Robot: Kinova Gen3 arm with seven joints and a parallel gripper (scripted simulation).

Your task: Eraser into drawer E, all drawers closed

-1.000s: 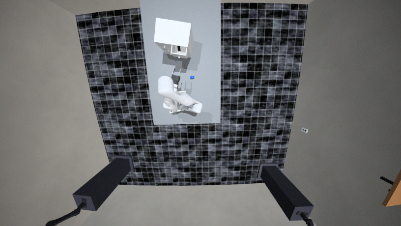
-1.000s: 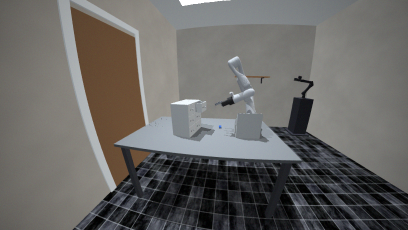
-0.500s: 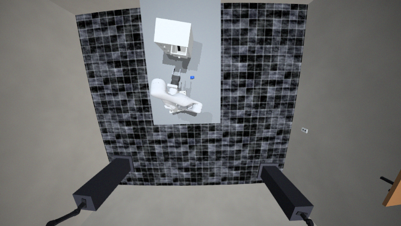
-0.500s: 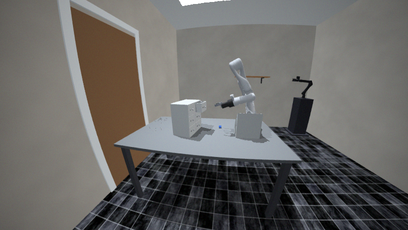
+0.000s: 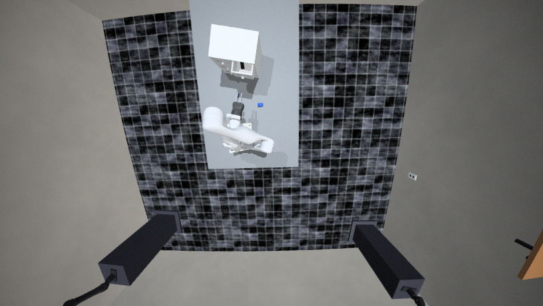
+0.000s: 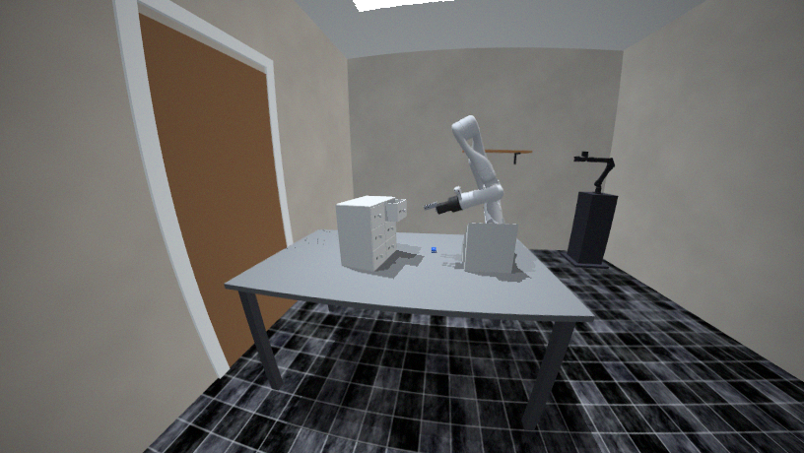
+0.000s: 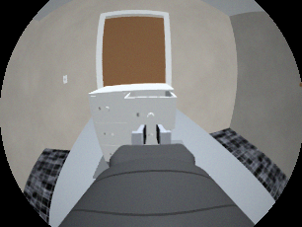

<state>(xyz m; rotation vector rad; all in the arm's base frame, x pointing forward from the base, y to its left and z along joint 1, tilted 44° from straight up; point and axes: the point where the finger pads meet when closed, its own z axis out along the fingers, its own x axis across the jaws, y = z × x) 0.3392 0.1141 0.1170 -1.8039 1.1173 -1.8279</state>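
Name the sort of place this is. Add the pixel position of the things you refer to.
Probably a robotics lab or test room: a white robot arm (image 5: 239, 133) (image 6: 478, 158) works at a grey table (image 5: 283, 133) (image 6: 450, 295), and dark pedestals (image 5: 140, 247) (image 6: 591, 227) stand around it, one carrying a small black arm (image 6: 605, 171).

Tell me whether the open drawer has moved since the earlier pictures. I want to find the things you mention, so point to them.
No: the open drawer (image 5: 247, 75) (image 6: 400, 211) (image 7: 163, 106) juts from the front of the chest (image 5: 232, 42) (image 6: 355, 236) (image 7: 113, 118) just as far as before.
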